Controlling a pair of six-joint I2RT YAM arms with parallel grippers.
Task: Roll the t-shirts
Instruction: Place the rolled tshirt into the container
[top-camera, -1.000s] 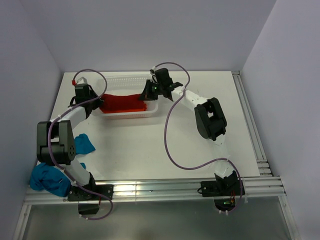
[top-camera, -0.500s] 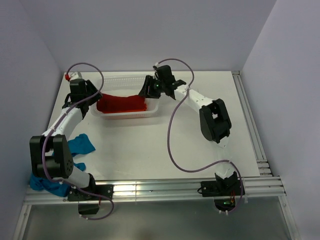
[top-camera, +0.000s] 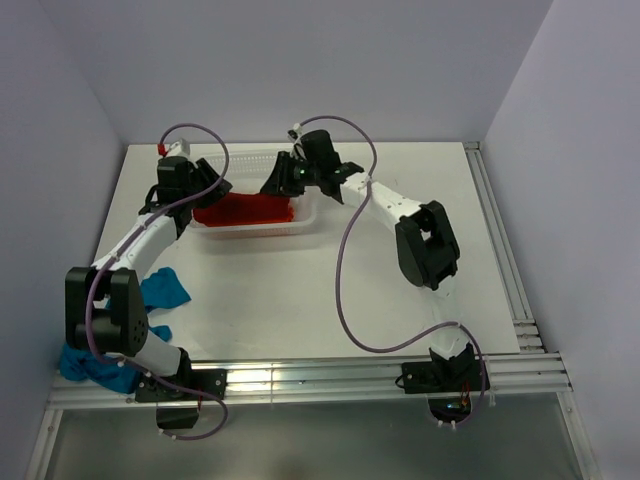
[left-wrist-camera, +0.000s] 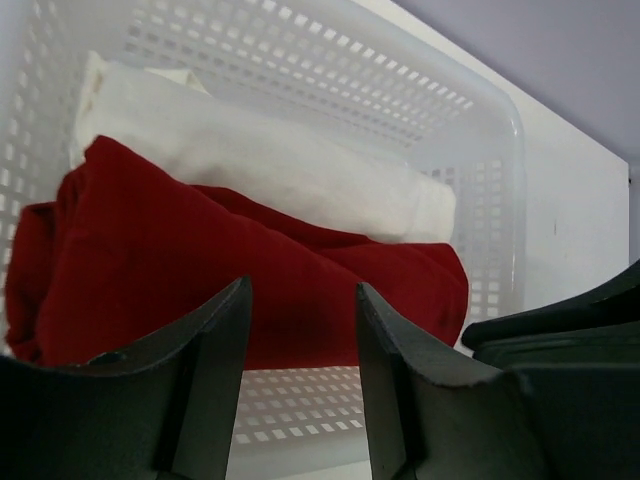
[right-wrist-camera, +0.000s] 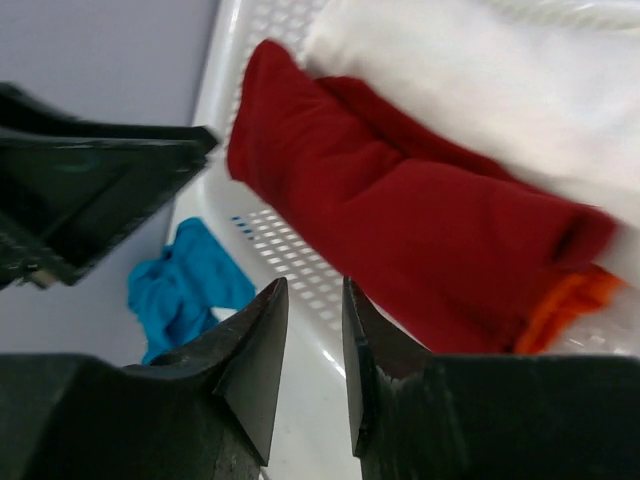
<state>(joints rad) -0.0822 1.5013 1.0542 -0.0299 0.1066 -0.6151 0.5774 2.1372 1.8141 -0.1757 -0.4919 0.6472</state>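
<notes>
A white perforated basket (top-camera: 305, 222) stands by the far edge of the worktop (top-camera: 280, 300), left of its middle. In it lie a rolled dark red t-shirt (left-wrist-camera: 200, 250), a rolled white t-shirt (left-wrist-camera: 260, 160) touching its far side, and an orange t-shirt (right-wrist-camera: 560, 305) showing under the red roll's end. The left gripper (left-wrist-camera: 300, 300) hovers at the basket's left end, jaws moderately apart and empty. The right gripper (right-wrist-camera: 313, 300) is at the right end, with a narrow gap and nothing between its jaws. A teal-blue t-shirt (top-camera: 160, 290) is heaped near the near-left corner.

red shirt (left-wrist-camera: 250, 290), white shirt (left-wrist-camera: 260, 165), teal shirt (right-wrist-camera: 185, 290), white basket (left-wrist-camera: 480, 110)
</notes>
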